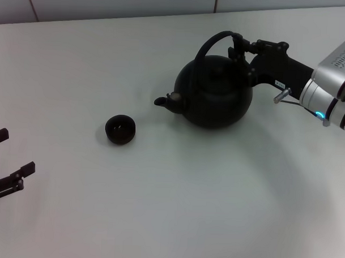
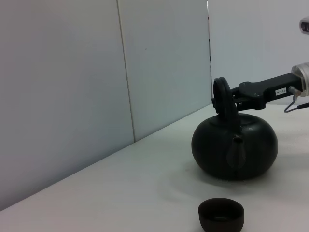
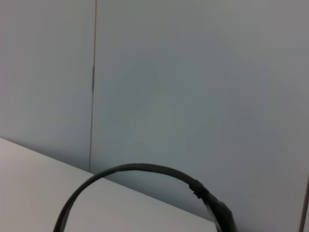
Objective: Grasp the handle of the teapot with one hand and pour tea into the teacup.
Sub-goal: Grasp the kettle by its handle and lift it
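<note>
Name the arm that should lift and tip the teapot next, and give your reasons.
Right. Its tool is already at the ribbed end of the arched black hoop handle of the round matte-black teapot. The left tool sits far off, beyond the small black handleless teacup.

The teapot (image 1: pixel 214 93) is a round, squat, matte-black pot standing upright on the white surface (image 1: pixel 175 208), toward its far right part, its short spout aimed at the left edge. Its handle (image 1: pixel 216 41), a thin black hoop, arches upright over the small lid. The teacup (image 1: pixel 120 129), tiny, black and handleless, stands upright left of the spout, apart from the pot.
</note>
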`<action>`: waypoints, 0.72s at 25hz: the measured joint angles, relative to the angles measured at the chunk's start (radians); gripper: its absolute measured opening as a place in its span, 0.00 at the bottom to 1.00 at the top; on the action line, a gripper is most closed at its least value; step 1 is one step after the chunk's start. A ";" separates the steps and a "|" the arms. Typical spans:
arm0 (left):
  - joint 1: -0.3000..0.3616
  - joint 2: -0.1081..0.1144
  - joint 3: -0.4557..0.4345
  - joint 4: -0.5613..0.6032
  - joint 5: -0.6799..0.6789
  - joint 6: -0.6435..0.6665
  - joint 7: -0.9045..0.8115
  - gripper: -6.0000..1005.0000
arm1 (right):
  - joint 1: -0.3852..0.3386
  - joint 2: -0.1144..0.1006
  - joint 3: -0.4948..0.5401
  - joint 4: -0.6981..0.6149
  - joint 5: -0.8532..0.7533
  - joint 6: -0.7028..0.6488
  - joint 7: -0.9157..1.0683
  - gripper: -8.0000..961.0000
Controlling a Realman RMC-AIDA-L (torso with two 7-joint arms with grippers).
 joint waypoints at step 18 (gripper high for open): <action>0.007 -0.003 -0.002 0.000 -0.001 0.008 0.006 0.84 | 0.038 0.003 -0.013 0.004 0.053 0.009 0.011 0.09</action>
